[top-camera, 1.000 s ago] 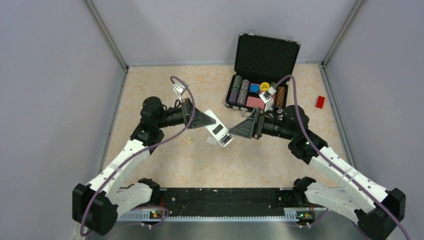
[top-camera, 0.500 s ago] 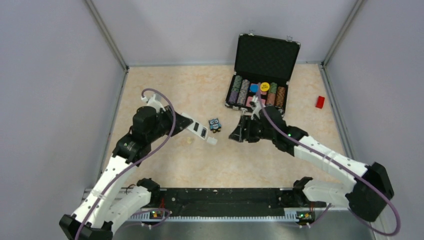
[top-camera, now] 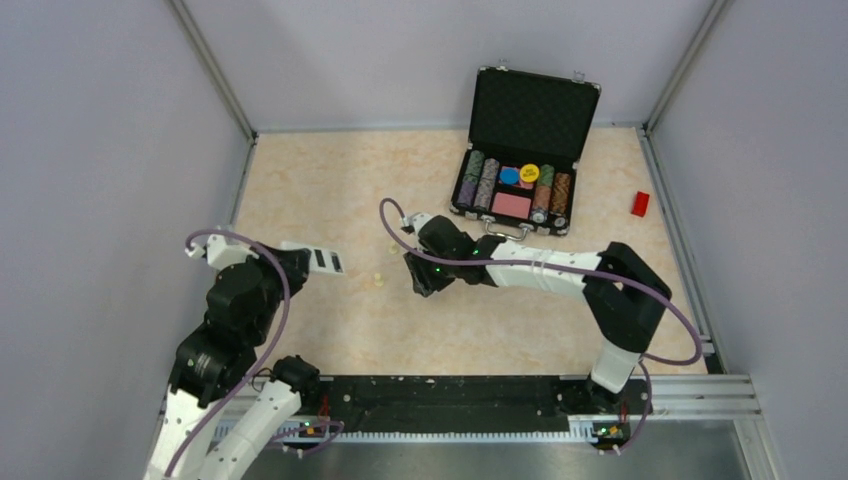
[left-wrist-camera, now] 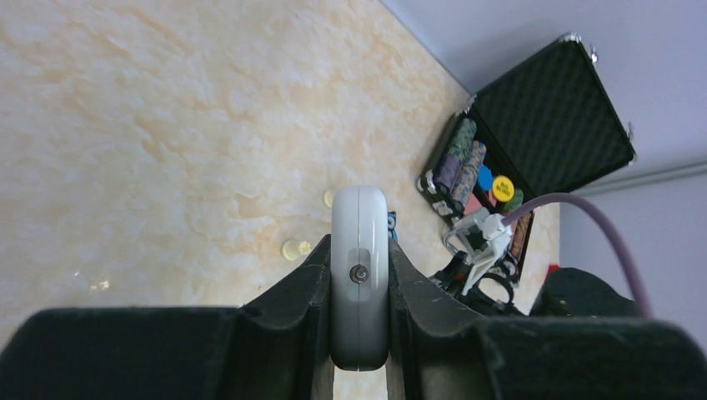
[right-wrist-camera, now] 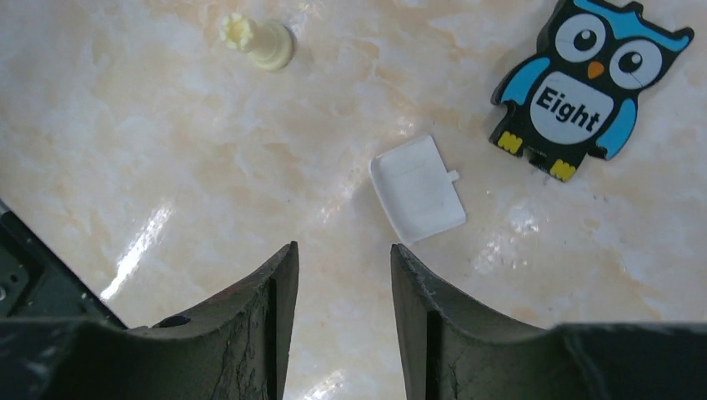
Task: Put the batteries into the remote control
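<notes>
White plastic remote control bar (left-wrist-camera: pixel 359 218) sits clamped end-on in the left claw (left-wrist-camera: pixel 358 250), over the left part of the marbled beige surface (top-camera: pixel 330 180). The right claw (right-wrist-camera: pixel 338 279) hangs partly open and empty, low over a small white plastic cover (right-wrist-camera: pixel 417 190) beside a blue owl-faced toy (right-wrist-camera: pixel 588 83).

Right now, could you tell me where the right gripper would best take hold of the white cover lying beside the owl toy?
Probably take the white cover across its two plain edges, clear of the small tab, from straight above: it lies flat on the table, leaving only its edges to pinch.
</notes>
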Robot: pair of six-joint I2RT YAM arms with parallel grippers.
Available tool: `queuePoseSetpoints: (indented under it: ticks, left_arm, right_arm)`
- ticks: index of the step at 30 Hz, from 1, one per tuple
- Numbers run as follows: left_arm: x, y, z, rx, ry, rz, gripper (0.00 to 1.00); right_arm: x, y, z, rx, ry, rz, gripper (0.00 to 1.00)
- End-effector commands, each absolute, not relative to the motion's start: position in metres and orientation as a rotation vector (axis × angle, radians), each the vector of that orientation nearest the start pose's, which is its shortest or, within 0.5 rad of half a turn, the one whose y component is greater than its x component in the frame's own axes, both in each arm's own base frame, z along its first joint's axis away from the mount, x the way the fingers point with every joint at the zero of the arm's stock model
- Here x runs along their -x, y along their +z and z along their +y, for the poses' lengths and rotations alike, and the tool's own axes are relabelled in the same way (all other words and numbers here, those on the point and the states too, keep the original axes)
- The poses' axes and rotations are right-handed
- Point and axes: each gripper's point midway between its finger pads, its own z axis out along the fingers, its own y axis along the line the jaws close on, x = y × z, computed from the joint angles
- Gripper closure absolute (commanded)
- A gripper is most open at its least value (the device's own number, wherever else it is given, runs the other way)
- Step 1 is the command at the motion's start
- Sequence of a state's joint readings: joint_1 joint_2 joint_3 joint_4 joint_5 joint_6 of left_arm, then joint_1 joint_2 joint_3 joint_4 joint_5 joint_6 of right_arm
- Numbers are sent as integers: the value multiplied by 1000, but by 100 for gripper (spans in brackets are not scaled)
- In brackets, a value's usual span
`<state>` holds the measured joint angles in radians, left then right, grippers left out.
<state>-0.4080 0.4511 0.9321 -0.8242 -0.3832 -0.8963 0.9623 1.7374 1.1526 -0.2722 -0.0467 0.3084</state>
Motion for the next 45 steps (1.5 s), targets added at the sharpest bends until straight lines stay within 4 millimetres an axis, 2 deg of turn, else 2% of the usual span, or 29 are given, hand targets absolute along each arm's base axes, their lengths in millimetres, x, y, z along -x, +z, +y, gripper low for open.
queuePoseSetpoints:
  ticks: [1, 6, 20, 24, 27, 30, 34, 37, 39, 42, 45]
  left_arm:
    - [-187, 300, -19, 811, -446, 1693, 100]
    - [-189, 302, -20, 807, -443, 1698, 100]
    - [-191, 306, -22, 785, -444, 1696, 100]
    - [-189, 309, -24, 774, -468, 1690, 100]
    - [-187, 311, -25, 769, -483, 1685, 100]
    - [-185, 313, -27, 768, -508, 1677, 100]
    - [-184, 315, -36, 752, -577, 1673, 100]
    - [-187, 318, -49, 740, -667, 1660, 100]
    - [-191, 318, -61, 730, -737, 1660, 100]
    - [-198, 323, -82, 720, -876, 1644, 100]
    - [-206, 330, -106, 690, -1032, 1618, 100]
  right_arm:
    - [-250, 69, 382, 958, 482, 2325, 57]
    - [-250, 53, 386, 1029, 424, 2333, 59]
    - [-250, 17, 387, 1089, 314, 2383, 77]
    - [-250, 23, 384, 1004, 301, 2431, 100]
    - [-248, 36, 386, 899, 341, 2462, 100]
    - [-247, 57, 389, 790, 410, 2474, 100]
    - [-248, 103, 390, 618, 559, 2462, 100]
    - [-249, 151, 383, 471, 695, 2420, 100]
    - [-246, 193, 375, 376, 801, 2367, 100]
    - [-238, 250, 365, 280, 968, 2283, 100]
    - [-229, 298, 355, 190, 1097, 2193, 100]
